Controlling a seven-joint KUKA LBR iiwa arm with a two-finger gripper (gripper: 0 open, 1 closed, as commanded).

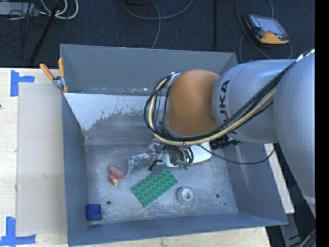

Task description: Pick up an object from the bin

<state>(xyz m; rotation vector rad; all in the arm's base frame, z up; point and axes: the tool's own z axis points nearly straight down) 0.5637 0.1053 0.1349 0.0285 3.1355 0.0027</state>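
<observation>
My gripper (143, 160) hangs low over the middle of the bin floor, below the arm's orange cover. Its metal tip sits just above the upper left edge of a green studded building plate (154, 186), which lies flat and turned at an angle. A small pink and orange toy (115, 174) lies to the gripper's left, a little apart from it. To the right of the plate's lower end rests a silver ring-shaped cap (185, 194).
A small blue cube (93, 211) sits in the bin's front left corner. The arm and its cables reach in from the right and cover the back right of the floor. The bin's sloping walls close in on all sides.
</observation>
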